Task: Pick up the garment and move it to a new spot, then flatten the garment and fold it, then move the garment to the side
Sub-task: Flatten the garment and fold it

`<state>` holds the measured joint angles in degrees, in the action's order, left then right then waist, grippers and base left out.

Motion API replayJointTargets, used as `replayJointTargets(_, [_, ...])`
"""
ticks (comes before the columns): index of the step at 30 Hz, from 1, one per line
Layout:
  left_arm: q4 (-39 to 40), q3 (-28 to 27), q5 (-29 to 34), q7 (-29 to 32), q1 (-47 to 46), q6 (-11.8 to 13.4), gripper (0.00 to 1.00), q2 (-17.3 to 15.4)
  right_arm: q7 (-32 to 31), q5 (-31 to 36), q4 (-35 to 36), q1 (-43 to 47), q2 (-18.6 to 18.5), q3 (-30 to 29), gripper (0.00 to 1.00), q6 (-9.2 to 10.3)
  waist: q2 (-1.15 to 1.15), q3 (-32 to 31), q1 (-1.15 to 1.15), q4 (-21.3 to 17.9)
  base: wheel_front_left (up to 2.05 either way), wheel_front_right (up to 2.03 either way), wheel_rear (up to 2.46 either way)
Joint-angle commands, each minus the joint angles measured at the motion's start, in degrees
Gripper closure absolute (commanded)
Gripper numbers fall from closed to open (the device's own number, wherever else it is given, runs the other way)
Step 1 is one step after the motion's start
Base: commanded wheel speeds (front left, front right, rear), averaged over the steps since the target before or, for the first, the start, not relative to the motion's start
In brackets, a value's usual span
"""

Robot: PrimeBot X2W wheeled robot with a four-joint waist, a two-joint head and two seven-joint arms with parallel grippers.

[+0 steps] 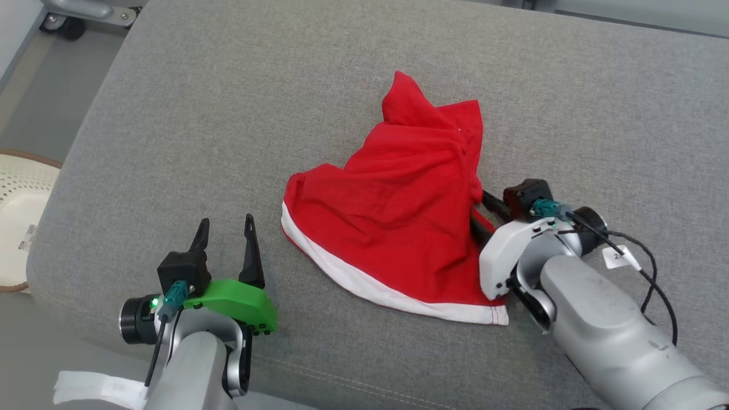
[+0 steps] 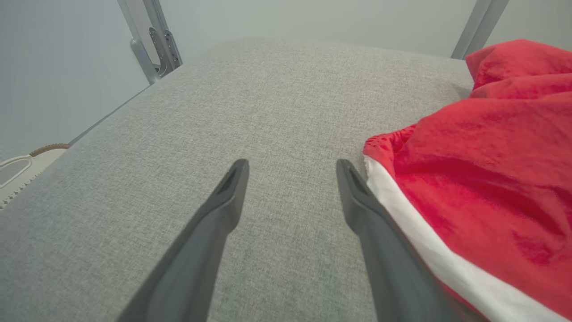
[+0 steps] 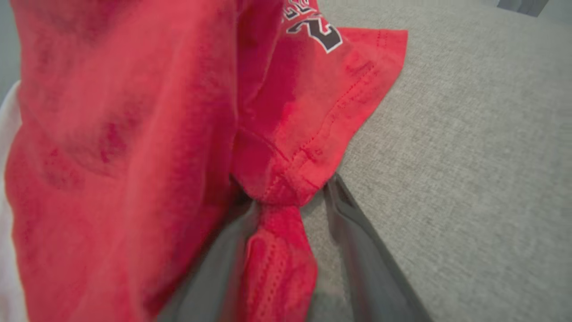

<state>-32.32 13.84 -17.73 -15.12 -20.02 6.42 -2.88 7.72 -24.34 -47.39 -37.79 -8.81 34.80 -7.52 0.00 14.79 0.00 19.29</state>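
Observation:
A crumpled red garment point(image 1: 398, 216) with a white hem band lies on the grey cushion point(image 1: 228, 114), right of centre. My right gripper point(image 1: 481, 212) reaches into its right edge. In the right wrist view the garment point(image 3: 134, 134) drapes over the left finger, and a bunched fold sits between the spread fingers of the gripper point(image 3: 290, 201), a sliver of cushion showing beside the right finger point(image 3: 357, 232). My left gripper point(image 1: 226, 226) stands open on bare cushion just left of the hem. In the left wrist view the gripper point(image 2: 291, 169) holds nothing, with the garment point(image 2: 482, 179) to the right of its right finger.
A white perforated basket point(image 1: 17, 216) sits off the cushion's left edge. A metal frame with wheels point(image 1: 74, 17) stands at the far left corner. The cushion's front edge runs just below my left wrist. Bare cushion stretches to the left and far side.

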Motion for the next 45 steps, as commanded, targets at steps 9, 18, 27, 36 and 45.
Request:
replayJointTargets(9, [3.09,1.74,-1.63,0.02,-0.89,0.86,0.0,-0.08,6.19,5.86,-7.18,-7.29,-4.82,-9.19,1.0,0.09,0.0,3.19,0.0,0.8,0.0,0.0,0.0])
replayJointTargets(18, [3.25,5.68,-3.43,0.02,-2.21,1.27,0.0,-0.11,7.12,13.34,-14.03,-15.59,-9.18,-19.17,1.0,0.09,0.0,5.03,0.0,1.76,0.0,0.0,0.0])
replayJointTargets(27, [3.2,8.74,-4.84,0.02,-2.85,2.13,0.0,-0.1,5.88,25.26,-19.46,-22.58,-10.83,-27.58,0.0,0.09,0.0,5.93,0.0,3.12,0.0,0.0,0.0])
replayJointTargets(36, [2.73,5.6,-2.21,0.01,-0.36,1.71,0.0,-0.11,7.49,27.35,-16.27,-16.86,-7.02,-32.02,0.0,0.09,0.0,1.57,0.0,-2.1,0.0,0.0,0.0])
replayJointTargets(45, [2.8,-0.19,1.93,0.02,2.86,0.02,0.0,-0.16,7.44,20.61,1.3,-0.51,-2.07,-33.42,0.0,0.1,0.0,-3.57,0.0,-9.99,0.0,0.0,0.0])
